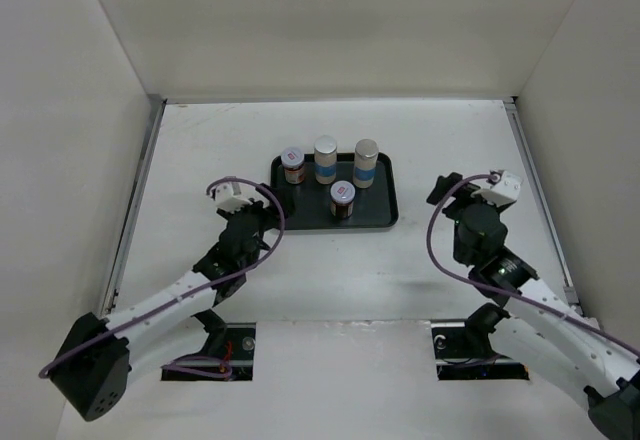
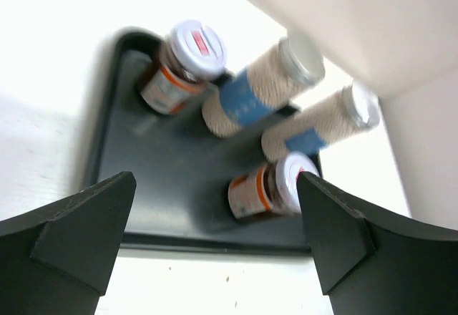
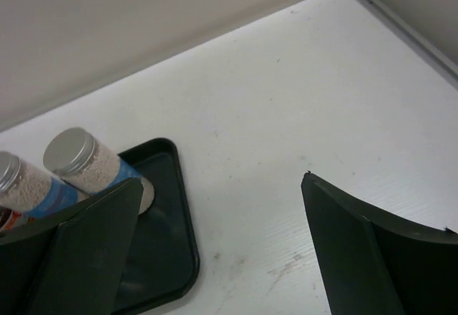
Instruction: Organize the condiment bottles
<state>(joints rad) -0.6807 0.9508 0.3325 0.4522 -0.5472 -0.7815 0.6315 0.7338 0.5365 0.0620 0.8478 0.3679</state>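
Note:
Four condiment bottles stand upright on a black tray. A short dark-labelled jar, a tall blue-banded jar and a second tall blue-banded jar line the back. A second short dark-labelled jar stands in front. My left gripper is open and empty just off the tray's near-left edge; its wrist view shows both short jars and both tall jars. My right gripper is open and empty right of the tray; its wrist view shows the tall jars.
White walls enclose the table on three sides. Metal rails run along the left and right table edges. The tray's right corner shows in the right wrist view. Both arm bases sit at the near edge.

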